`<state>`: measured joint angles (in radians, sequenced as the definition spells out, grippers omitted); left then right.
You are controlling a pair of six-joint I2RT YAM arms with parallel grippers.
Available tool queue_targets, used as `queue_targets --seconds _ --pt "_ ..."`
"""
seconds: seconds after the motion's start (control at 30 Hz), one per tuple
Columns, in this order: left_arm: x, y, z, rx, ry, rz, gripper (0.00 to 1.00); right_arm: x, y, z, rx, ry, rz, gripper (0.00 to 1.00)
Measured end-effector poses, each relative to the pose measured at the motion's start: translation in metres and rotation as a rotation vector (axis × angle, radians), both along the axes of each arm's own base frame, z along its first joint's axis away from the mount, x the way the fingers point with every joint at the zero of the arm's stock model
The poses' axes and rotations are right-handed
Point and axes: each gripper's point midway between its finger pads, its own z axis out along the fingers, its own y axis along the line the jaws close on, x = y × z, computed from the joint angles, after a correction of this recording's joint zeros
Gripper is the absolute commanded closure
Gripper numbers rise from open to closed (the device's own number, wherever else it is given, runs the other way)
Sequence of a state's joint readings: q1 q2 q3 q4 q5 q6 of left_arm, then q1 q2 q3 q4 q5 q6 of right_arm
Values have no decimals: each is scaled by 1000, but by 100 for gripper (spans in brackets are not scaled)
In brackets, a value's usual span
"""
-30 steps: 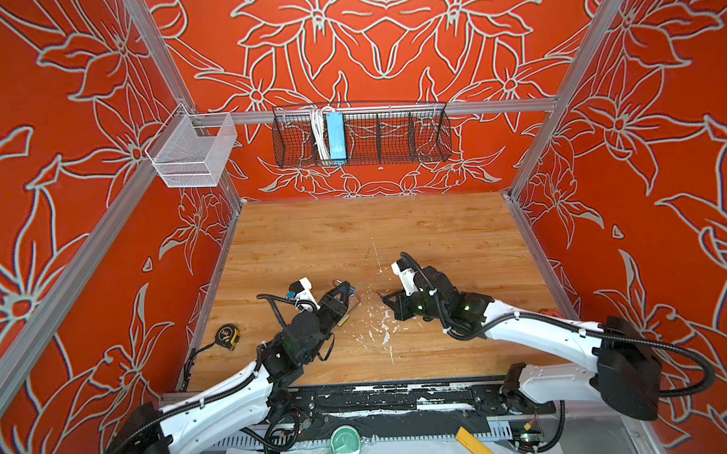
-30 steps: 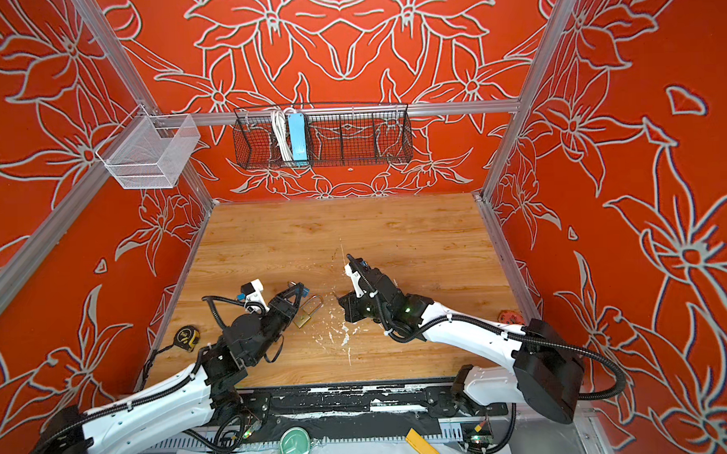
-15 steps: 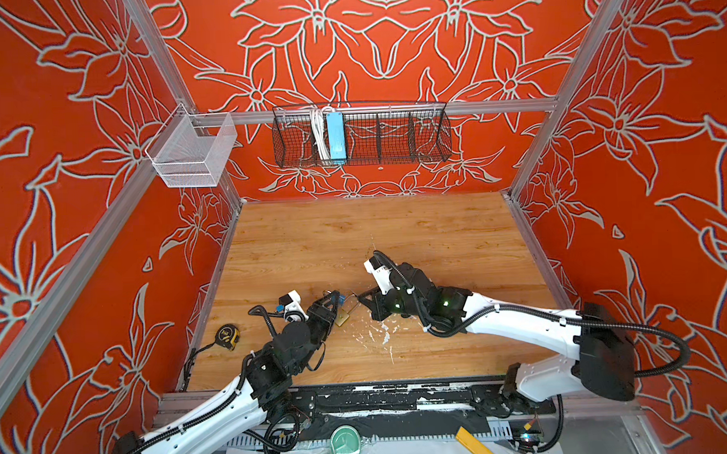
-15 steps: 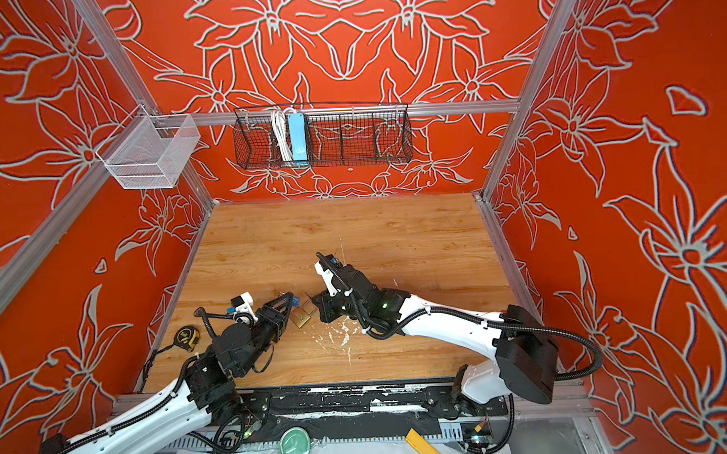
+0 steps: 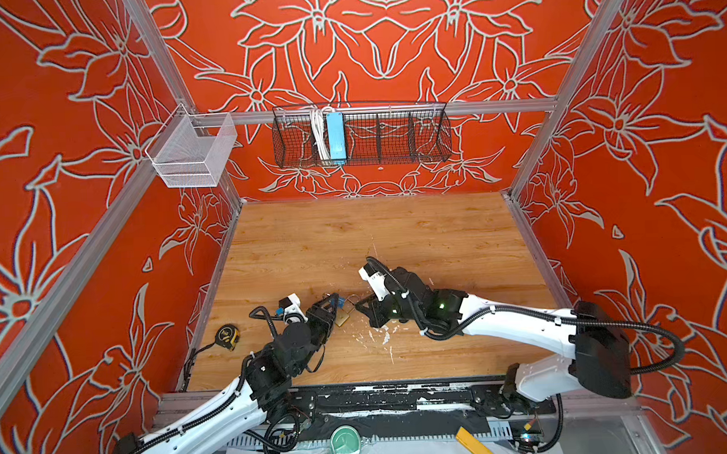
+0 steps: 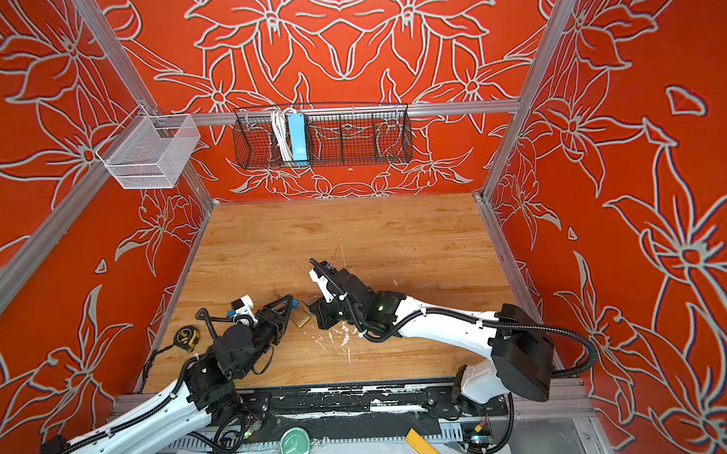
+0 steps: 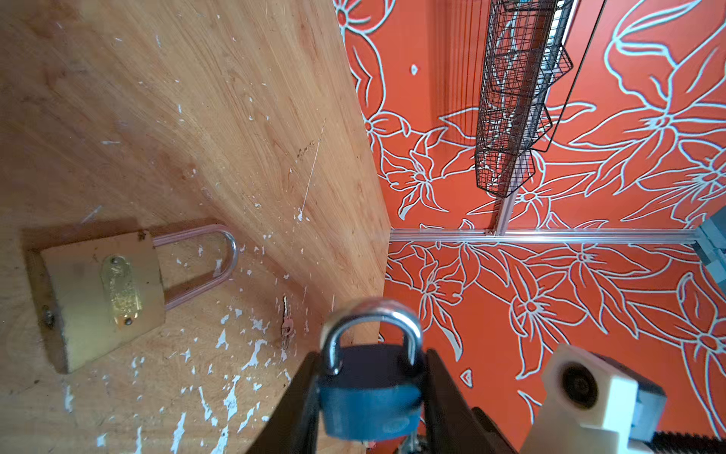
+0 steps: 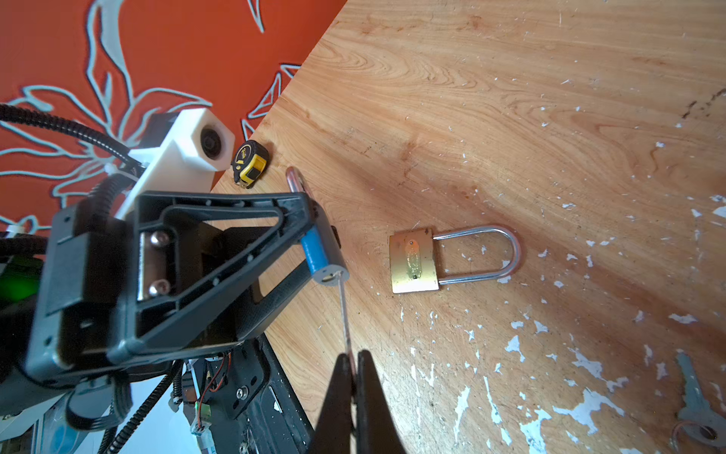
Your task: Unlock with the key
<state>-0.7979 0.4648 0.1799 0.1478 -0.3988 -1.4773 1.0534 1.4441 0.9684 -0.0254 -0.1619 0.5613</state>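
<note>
Padlock [image 7: 369, 397] clamped in left gripper [image 7: 372, 367]; right gripper [image 8: 354, 355] pinches key [image 8: 345, 314], tip at keyhole [image 8: 329, 277].

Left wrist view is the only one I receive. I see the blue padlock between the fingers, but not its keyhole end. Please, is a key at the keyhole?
Observer: Yes. In the right wrist view the right end effector is shut on a key, and the key's tip meets the keyhole end of the blue padlock. Whether it is inside, I cannot tell.
Operator: Thank you. Is there any object on the table that I do not see?
Observer: One. In both top views a yellow tape measure lies at the left edge of the table.
</note>
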Motion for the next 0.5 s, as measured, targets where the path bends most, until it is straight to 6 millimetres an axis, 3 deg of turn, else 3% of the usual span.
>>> queue_targets --seconds 0.2,0.5 --pt "0 0 -1 -4 4 1 100 -2 6 -12 -23 25 20 100" --pt "0 1 -1 -8 9 5 100 -2 10 -10 -18 30 32 100"
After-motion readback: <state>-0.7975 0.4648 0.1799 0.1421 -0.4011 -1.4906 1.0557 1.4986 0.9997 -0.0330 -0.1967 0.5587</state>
